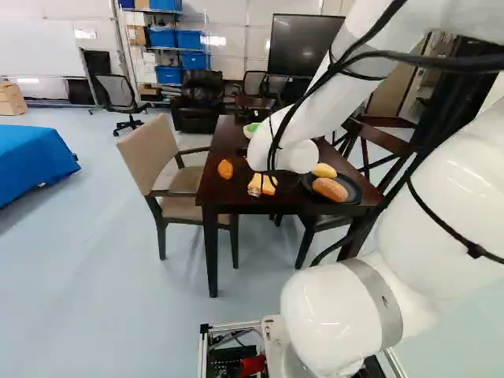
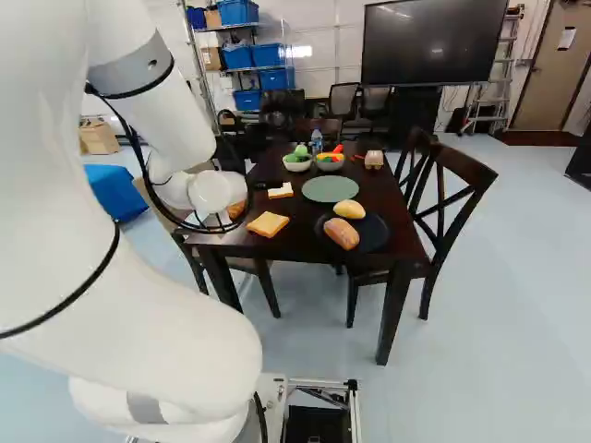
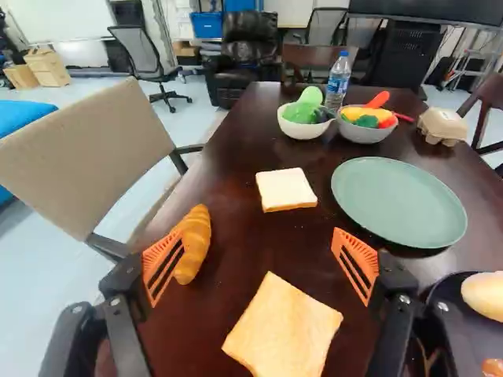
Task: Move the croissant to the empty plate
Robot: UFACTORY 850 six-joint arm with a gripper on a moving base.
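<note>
Croissant [image 3: 196,242], golden, ridged, looks light and slightly soft; pinch it gently mid-length. Your orange-padded black gripper [image 3: 257,238] is spread wide.

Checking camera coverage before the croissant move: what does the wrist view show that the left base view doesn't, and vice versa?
Wrist view only: the empty green plate and the open claw; the arm blocks both in the left base view.

Left base view only: the arm's lowest joint and the table legs.

Both: croissant, nearer bread slice, tan chair, and black plate, cut off in the wrist view.
</note>
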